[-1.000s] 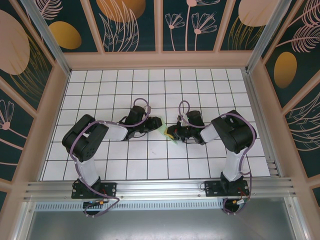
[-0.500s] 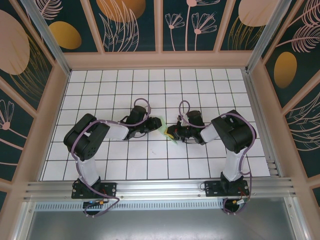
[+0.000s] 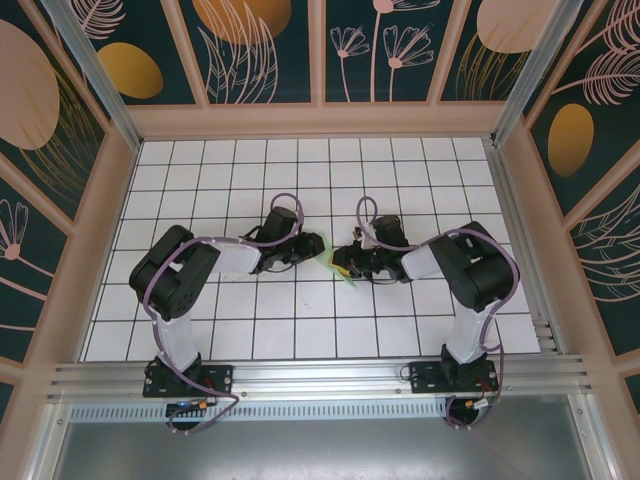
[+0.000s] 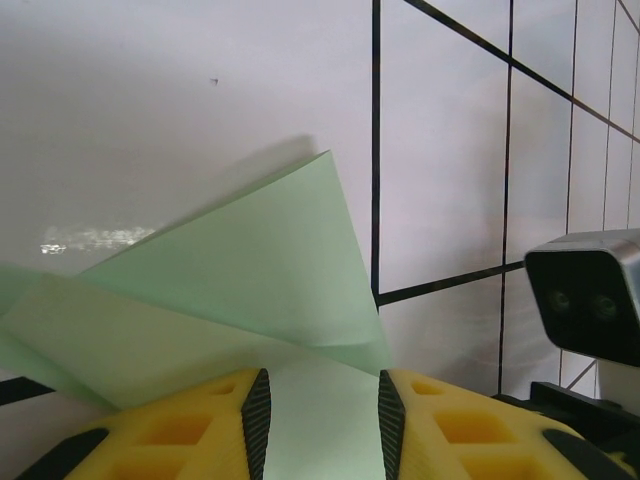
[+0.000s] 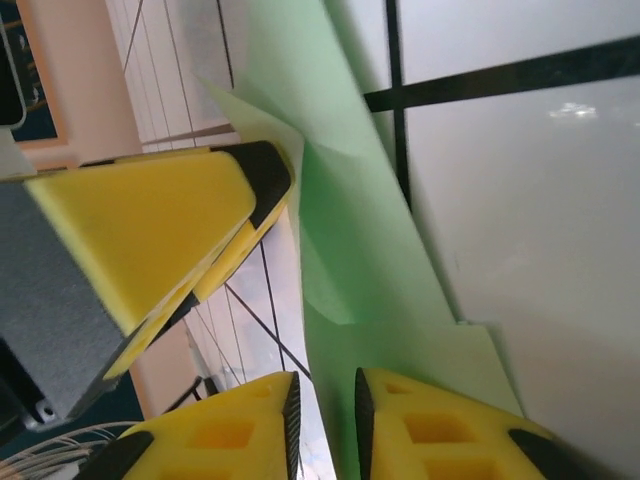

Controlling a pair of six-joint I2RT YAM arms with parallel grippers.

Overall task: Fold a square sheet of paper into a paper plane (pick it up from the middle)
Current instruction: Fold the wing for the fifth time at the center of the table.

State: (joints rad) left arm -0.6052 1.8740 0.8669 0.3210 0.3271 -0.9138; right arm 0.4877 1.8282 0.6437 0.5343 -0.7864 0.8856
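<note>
Mint-green and part-folded, the sheet of paper (image 4: 250, 270) lies on the white tiled table (image 3: 200, 160), its flaps overlapping, one pointed flap casting a shadow. The left gripper (image 4: 323, 385) is at the sheet's left edge, fingers apart and astride it. The right gripper (image 5: 325, 385) is at the sheet's right edge, fingers a narrow slit apart with paper running through. I judge this a middle fold. Next calls for matching edges and pressing a crease without tearing. From above, the arms cover most of the sheet, so the fold count is unclear.
</note>
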